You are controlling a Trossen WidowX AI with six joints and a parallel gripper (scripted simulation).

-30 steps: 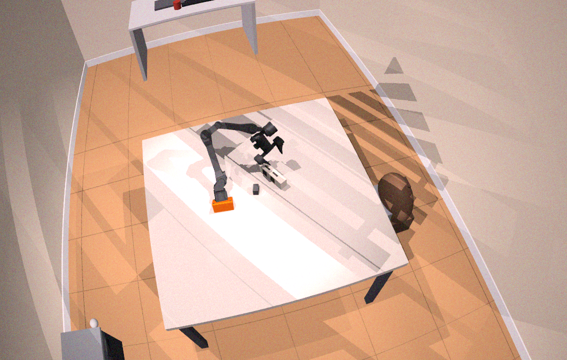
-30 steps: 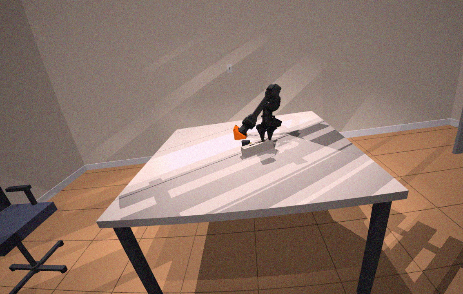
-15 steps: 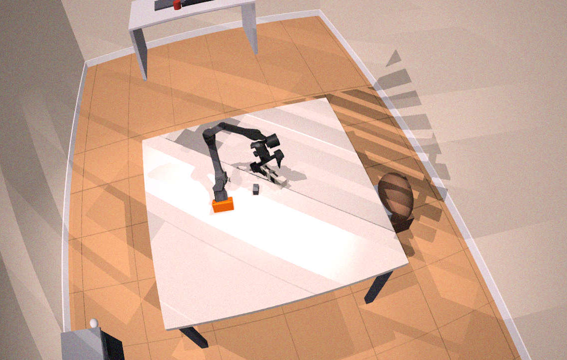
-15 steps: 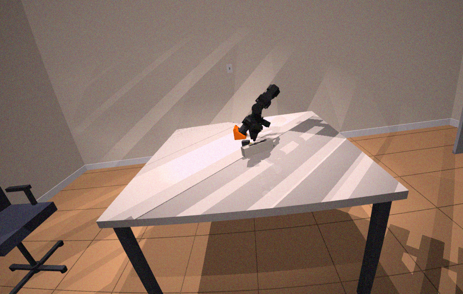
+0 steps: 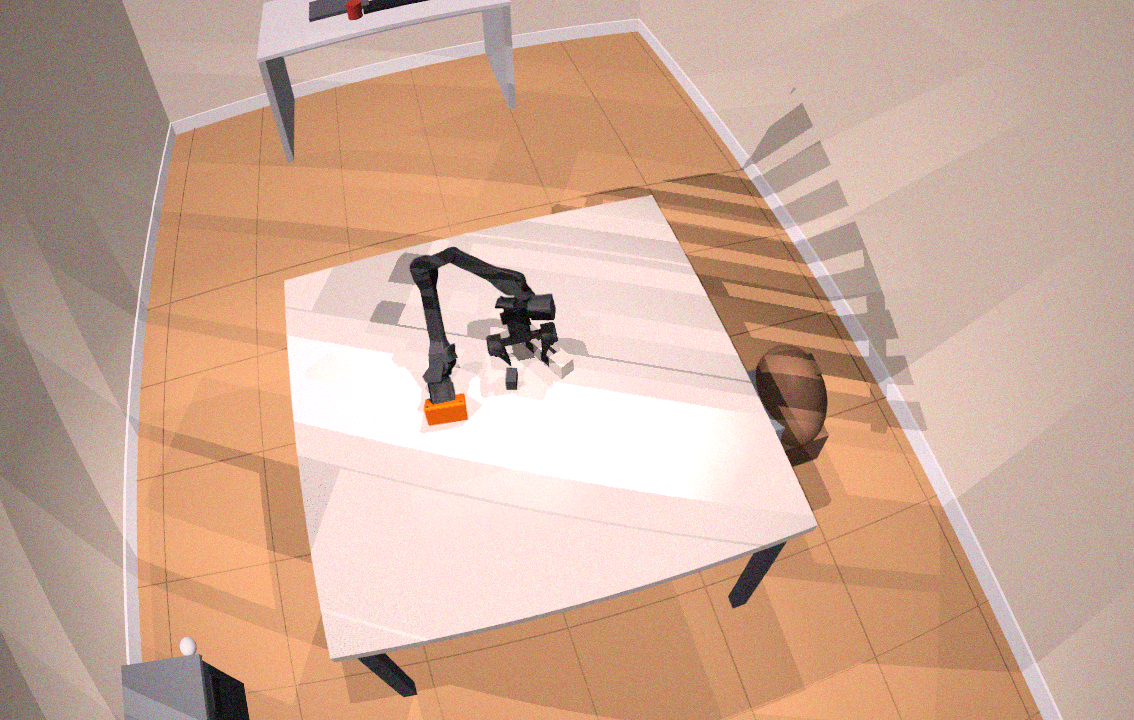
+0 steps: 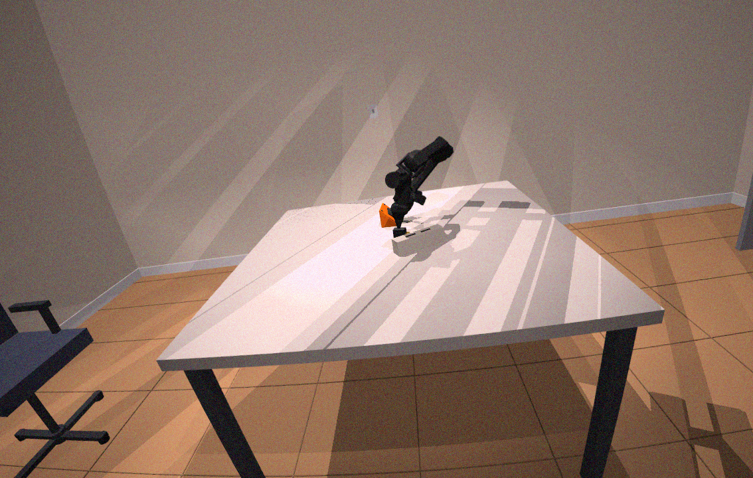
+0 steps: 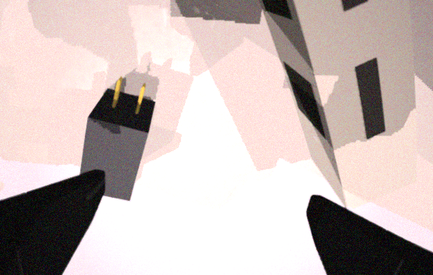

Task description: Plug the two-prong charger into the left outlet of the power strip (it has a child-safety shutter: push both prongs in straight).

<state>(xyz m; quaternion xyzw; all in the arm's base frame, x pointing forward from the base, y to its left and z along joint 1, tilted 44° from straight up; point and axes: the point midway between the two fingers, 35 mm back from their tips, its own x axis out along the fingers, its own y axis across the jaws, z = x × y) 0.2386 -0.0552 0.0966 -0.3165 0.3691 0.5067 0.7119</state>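
Charger (image 5: 511,378) (image 6: 399,232) (image 7: 114,153), likely light and rigid, is seen on the table (image 5: 553,555) (image 6: 308,309) beside the power strip (image 6: 421,242) (image 7: 395,88), best gripped by its sides, clear of the prongs (image 7: 140,100), by the gripper (image 5: 528,360) (image 7: 209,193), now wide open and empty.

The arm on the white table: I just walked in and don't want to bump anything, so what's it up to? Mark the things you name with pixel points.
The arm's open hand (image 5: 526,360) (image 7: 209,193) is above the table, holding nothing. The charger (image 5: 511,378) (image 6: 399,232) (image 7: 114,156) lies loose near the power strip (image 5: 563,364) (image 6: 415,242) (image 7: 395,84), its two prongs bare, so it isn't plugged in. It looks to be going for the charger.
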